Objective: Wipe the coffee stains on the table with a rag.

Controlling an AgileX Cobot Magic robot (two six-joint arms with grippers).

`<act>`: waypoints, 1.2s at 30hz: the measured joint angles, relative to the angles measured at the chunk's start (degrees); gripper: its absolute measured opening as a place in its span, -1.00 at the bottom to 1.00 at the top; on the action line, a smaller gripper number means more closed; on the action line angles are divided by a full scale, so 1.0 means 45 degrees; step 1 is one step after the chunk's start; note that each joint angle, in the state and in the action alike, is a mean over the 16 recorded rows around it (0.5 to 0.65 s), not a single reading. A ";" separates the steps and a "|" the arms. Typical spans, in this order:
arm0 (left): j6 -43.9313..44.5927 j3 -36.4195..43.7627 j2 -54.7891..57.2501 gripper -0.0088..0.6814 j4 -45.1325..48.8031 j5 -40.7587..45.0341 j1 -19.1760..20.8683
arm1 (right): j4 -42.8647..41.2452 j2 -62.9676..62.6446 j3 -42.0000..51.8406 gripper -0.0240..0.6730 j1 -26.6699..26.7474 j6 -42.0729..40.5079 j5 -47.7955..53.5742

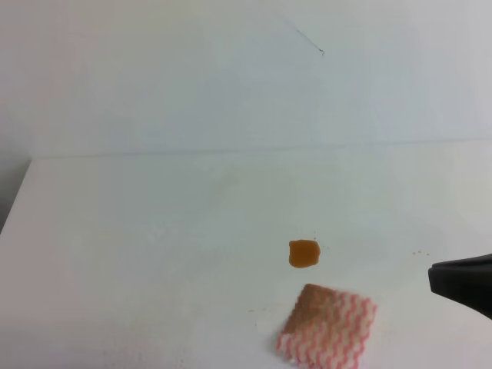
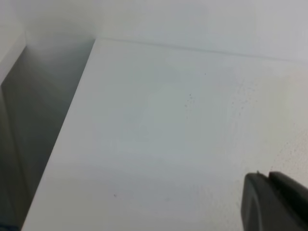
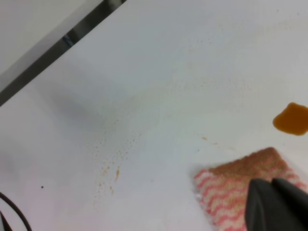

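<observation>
- The white tabletop [image 1: 138, 254] carries an orange-brown coffee blot [image 1: 304, 253] a little right of the middle in the high view
- A few tiny brown specks [image 3: 109, 174] are scattered on the tabletop in the right wrist view, well apart from the blot [image 3: 292, 119]
- The rag [image 1: 329, 327], a squarish folded cloth with pink-red and white wavy stripes, lies flat on the tabletop just below the blot, near it but not touching
- The corner of the rag nearest the blot is brownish
- The right pincer [image 1: 461, 283] comes in from the right edge of the high view as a dark shape, beside the rag and apart from it there
- In the right wrist view the right pincer [image 3: 279, 204] shows as dark tips at the lower right, overlapping the rag [image 3: 236, 185]; I cannot tell whether it touches the cloth
- The visible tips lie close together with only a thin seam between them, yet I cannot tell whether the right pincer is apart or together
- The left pincer [image 2: 274, 204] shows only in the left wrist view, a dark piece at the lower right corner over bare tabletop [image 2: 159, 134]; its state cannot be told either
- A pale wall [image 1: 192, 69] rises behind the tabletop, marked by a thin dark scratch [image 1: 309, 42]
</observation>
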 joint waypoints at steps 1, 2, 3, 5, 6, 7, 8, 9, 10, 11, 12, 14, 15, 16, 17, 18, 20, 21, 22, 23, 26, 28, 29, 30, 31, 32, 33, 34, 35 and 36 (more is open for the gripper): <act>0.0000 0.0000 0.0000 -0.98 0.0000 0.0000 0.0000 | 0.0000 0.0008 0.0000 -0.94 -0.0001 0.0000 0.0005; 0.0000 0.0000 0.0000 -0.98 0.0000 0.0000 0.0000 | 0.0000 0.0008 0.0000 -0.94 -0.0001 0.0000 0.0007; 0.0000 0.0000 0.0000 -0.98 0.0000 0.0000 0.0000 | 0.0000 0.0017 0.0000 -0.94 -0.0002 0.0000 0.0007; 0.0000 0.0000 0.0000 -0.98 0.0000 0.0000 0.0000 | 0.0000 0.0025 0.0000 -0.94 -0.0003 -0.0009 0.0007; 0.0000 0.0000 0.0000 -0.98 0.0000 0.0000 0.0000 | 0.0000 0.0025 0.0000 -0.94 -0.0003 -0.0026 0.0007; 0.0000 0.0000 0.0000 -0.98 0.0000 0.0000 0.0000 | 0.0000 0.0025 0.0000 -0.94 -0.0003 -0.0056 0.0007; 0.0000 0.0000 0.0000 -0.98 0.0000 0.0000 0.0000 | 0.0000 0.0017 0.0000 -0.94 -0.0002 -0.0099 0.0007; 0.0000 0.0000 0.0000 -0.98 0.0000 0.0000 0.0000 | 0.0000 0.0025 0.0000 -0.94 -0.0003 -0.0160 0.0007; 0.0000 0.0000 0.0000 -0.98 0.0000 0.0000 0.0000 | -0.0005 0.0025 0.0000 -0.94 -0.0003 -0.0238 0.0004; 0.0000 0.0000 0.0000 -0.98 0.0000 0.0000 0.0000 | -0.0017 0.0027 0.0000 -0.94 -0.0003 -0.0336 -0.0001; 0.0000 0.0000 0.0000 -0.98 0.0000 0.0000 0.0000 | -0.0043 0.0046 -0.0002 -0.94 -0.0002 -0.0450 -0.0006; 0.0000 0.0000 0.0000 -0.98 0.0000 0.0000 0.0000 | -0.0154 0.0122 -0.0022 -0.94 0.0010 -0.0696 -0.0016; 0.0000 0.0000 0.0000 -0.98 0.0000 0.0000 0.0000 | -0.0235 0.0198 -0.0043 -0.93 0.0020 -0.0820 -0.0021; 0.0000 0.0000 0.0000 -0.98 0.0000 0.0013 0.0000 | -0.0343 0.0301 -0.0074 -0.93 0.0039 -0.0944 -0.0027; 0.0000 0.0000 0.0000 -0.98 0.0000 0.0013 0.0000 | -0.0444 0.0420 -0.0107 -0.92 0.0073 -0.1067 -0.0034; 0.0000 0.0000 0.0000 -0.98 0.0000 0.0013 0.0000 | -0.0549 0.0572 -0.0149 -0.90 0.0124 -0.1191 -0.0045; 0.0000 0.0000 0.0000 -0.98 0.0000 0.0013 0.0000 | -0.0769 0.0967 -0.0260 -0.86 0.0287 -0.1437 -0.0072; 0.0000 0.0000 0.0000 -0.98 0.0000 0.0013 0.0000 | -0.0891 0.1210 -0.0333 -0.83 0.0403 -0.1553 -0.0095; 0.0000 0.0000 0.0000 -0.98 0.0000 0.0013 0.0000 | -0.1027 0.1487 -0.0421 -0.80 0.0547 -0.1658 -0.0131; 0.0000 0.0000 0.0000 -0.98 0.0000 0.0013 0.0000 | -0.1173 0.1795 -0.0522 -0.76 0.0713 -0.1744 -0.0180; 0.0000 0.0000 0.0000 -0.98 0.0000 0.0013 0.0000 | -0.1710 0.2904 -0.0906 -0.62 0.1390 -0.1863 -0.0437; 0.0000 0.0000 0.0000 -0.98 0.0000 0.0013 0.0000 | -0.2136 0.3737 -0.1224 -0.51 0.1918 -0.1773 -0.0680; 0.0000 0.0000 0.0000 -0.98 0.0000 0.0013 0.0000 | -0.2353 0.4166 -0.1396 -0.46 0.2190 -0.1684 -0.0809; 0.0000 0.0000 0.0000 -0.98 0.0000 0.0013 0.0000 | -0.2579 0.4600 -0.1576 -0.41 0.2466 -0.1578 -0.0938; 0.0000 0.0000 0.0000 -0.98 0.0000 0.0013 0.0000 | -0.2821 0.5031 -0.1760 -0.35 0.2743 -0.1454 -0.1069; 0.0000 0.0000 0.0000 -0.98 0.0000 0.0013 0.0000 | -0.3075 0.5451 -0.1946 -0.31 0.3012 -0.1313 -0.1200; 0.0000 0.0000 0.0000 -0.98 0.0000 0.0013 0.0000 | -0.3362 0.5864 -0.2135 -0.26 0.3272 -0.1152 -0.1328; 0.0000 0.0000 0.0000 -0.98 0.0000 0.0013 0.0000 | -0.3686 0.6262 -0.2325 -0.22 0.3514 -0.0969 -0.1453; 0.0000 0.0000 0.0000 -0.98 0.0000 0.0013 0.0000 | -0.4045 0.6641 -0.2512 -0.18 0.3735 -0.0765 -0.1576; 0.0000 0.0000 0.0000 -0.98 0.0001 0.0013 0.0000 | -0.4438 0.7006 -0.2699 -0.14 0.3937 -0.0534 -0.1694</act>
